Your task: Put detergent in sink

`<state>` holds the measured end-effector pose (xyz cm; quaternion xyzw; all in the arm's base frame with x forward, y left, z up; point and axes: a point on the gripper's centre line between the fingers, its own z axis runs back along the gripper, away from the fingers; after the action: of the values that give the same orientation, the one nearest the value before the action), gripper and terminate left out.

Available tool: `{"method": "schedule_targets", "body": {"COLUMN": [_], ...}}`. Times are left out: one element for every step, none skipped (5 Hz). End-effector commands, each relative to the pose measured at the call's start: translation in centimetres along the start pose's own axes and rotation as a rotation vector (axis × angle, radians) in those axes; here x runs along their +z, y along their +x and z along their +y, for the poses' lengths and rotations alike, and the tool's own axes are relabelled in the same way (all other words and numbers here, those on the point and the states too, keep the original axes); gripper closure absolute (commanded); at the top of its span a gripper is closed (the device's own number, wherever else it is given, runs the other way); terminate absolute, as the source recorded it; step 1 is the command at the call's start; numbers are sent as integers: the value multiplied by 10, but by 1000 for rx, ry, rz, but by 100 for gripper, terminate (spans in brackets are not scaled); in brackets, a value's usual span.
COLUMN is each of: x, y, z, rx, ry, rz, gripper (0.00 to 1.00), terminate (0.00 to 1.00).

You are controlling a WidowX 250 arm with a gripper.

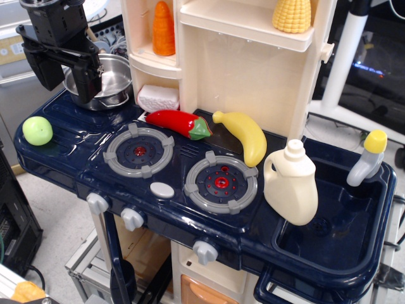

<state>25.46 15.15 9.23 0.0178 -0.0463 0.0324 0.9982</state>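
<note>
The cream-white detergent jug (292,185) stands upright on the navy counter at the left rim of the sink (335,221), cap up and loop handle toward the left. The sink is a deep navy basin at the right end of the toy kitchen, with a drain pattern at its bottom. My gripper (60,73) is black and hangs at the far left over the back corner, next to the steel pot, far from the jug. Its fingers point down with a gap between them and hold nothing.
A steel pot (107,82) sits at the back left. A green ball (37,130) lies at the left edge. A red pepper (178,122) and a banana (243,134) lie behind the two burners (138,151). A grey faucet with yellow top (368,157) stands behind the sink. Cream shelves (234,38) rise at the back.
</note>
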Motion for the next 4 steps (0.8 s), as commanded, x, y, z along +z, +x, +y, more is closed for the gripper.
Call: {"method": "schedule_targets", "body": {"x": [0,28,43,54], "y": [0,-1,-10,-14], "z": [0,-39,-88,-137], "rx": [0,108,247,383], "ry": [0,52,87,109], "rz": [0,29,40,80], "gripper": [0,0,0,0], "terminate": [0,0,0,0]}}
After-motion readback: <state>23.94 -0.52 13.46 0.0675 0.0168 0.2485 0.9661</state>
